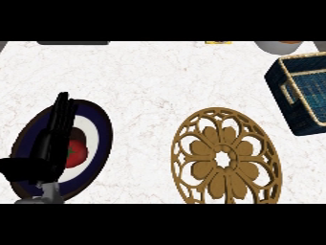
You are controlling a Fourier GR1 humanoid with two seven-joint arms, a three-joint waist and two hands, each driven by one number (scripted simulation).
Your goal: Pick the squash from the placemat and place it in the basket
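Centrally: round openwork wooden placemat (226, 159); right, woven blue basket (312, 91).

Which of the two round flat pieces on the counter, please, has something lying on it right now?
The navy-and-white plate at the left, beside the left hand, carries a red item. The golden openwork placemat in the middle carries nothing.

White veined counter (144, 81); navy-white ringed plate (98, 139) lower left; tan floral-fretwork placemat (225, 158); navy basket (313, 91), tan rim, upper right.
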